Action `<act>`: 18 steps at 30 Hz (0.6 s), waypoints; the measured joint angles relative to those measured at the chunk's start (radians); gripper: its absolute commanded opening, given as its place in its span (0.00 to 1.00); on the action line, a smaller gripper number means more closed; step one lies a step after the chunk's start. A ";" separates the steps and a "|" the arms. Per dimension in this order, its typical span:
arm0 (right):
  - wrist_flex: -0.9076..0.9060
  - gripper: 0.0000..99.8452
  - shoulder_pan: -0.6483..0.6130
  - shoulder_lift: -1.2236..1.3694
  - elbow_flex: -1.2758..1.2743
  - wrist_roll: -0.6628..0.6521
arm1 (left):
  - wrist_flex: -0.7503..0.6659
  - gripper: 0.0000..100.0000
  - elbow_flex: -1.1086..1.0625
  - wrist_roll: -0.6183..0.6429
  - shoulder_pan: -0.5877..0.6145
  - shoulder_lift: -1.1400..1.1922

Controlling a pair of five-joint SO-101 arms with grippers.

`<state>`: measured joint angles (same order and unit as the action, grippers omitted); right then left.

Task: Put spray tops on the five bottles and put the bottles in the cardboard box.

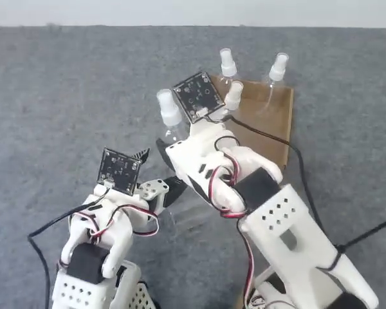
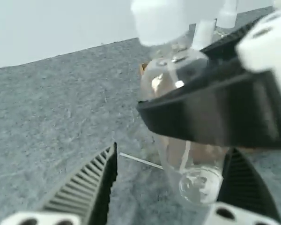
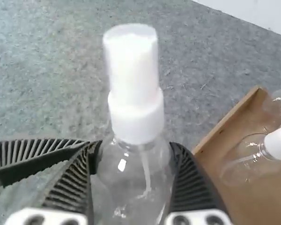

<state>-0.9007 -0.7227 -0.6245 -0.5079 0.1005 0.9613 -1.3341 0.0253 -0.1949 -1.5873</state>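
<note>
On the grey surface (image 1: 64,96), at the lower left of the high view, the left arm (image 1: 106,235) was seen. The left jaws were held spread, one on each side of the lower part of a clear bottle (image 2: 192,164). Whether they touched it could not be told. Just above them, the right jaws were pressed on the shoulders of this same bottle, below its neck, so that it was pinched between them. A white spray top (image 3: 131,84) was already seated on it. The right arm (image 1: 289,225) was stretched in from the lower right. To the right, near the held bottle, the cardboard box (image 1: 280,122) was placed. In it three bottles with spray tops were standing: a rear-left bottle (image 1: 228,64), a rear-right bottle (image 1: 278,67) and a nearer bottle (image 1: 233,95).
</note>
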 measured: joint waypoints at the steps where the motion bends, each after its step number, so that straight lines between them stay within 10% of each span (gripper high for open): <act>1: -0.009 0.01 0.000 -0.008 0.000 0.000 | 0.000 0.33 0.000 -0.005 0.000 0.002; 18: -0.109 0.01 0.373 -0.032 0.124 -0.153 | 0.000 0.23 -0.026 -0.006 0.006 0.002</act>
<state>-1.0096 -0.3498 -0.6567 -0.3836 -0.0529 0.9613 -1.3602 0.0192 -0.1887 -1.5858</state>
